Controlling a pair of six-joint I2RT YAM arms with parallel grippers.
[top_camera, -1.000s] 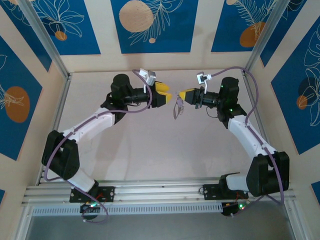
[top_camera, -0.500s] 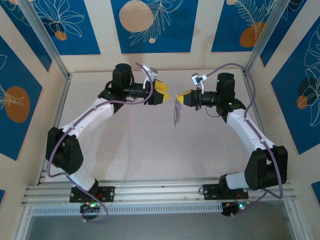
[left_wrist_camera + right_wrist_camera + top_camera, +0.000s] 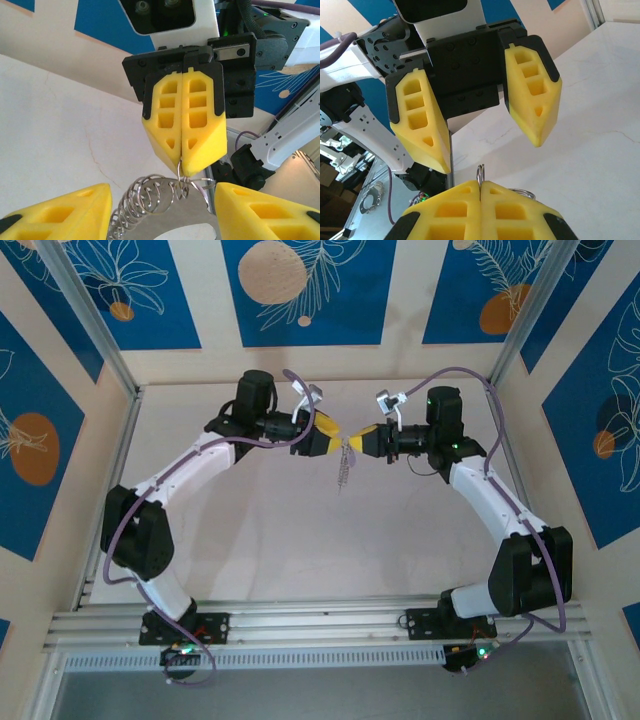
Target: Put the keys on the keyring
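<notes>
Yellow, wedge-shaped right fingers point(image 3: 197, 125) are pressed together and pinch a thin wire loop of the keyring point(image 3: 345, 454) at their very tips; I read this head-on in the left wrist view. The left fingers point(image 3: 420, 122) stand spread, one on either side of the right tips, and I see them touching nothing. In the top view both arms reach inward over the far half of the pale surface point(image 3: 270, 540), tips nearly meeting, with the keyring hanging between them. Just below the pinch, a coil of silver wire loops point(image 3: 134, 196) and a flat silver piece point(image 3: 167, 222) lie between the spread left fingers. The hanging bunch is too small in the top view for me to tell single keys apart.
</notes>
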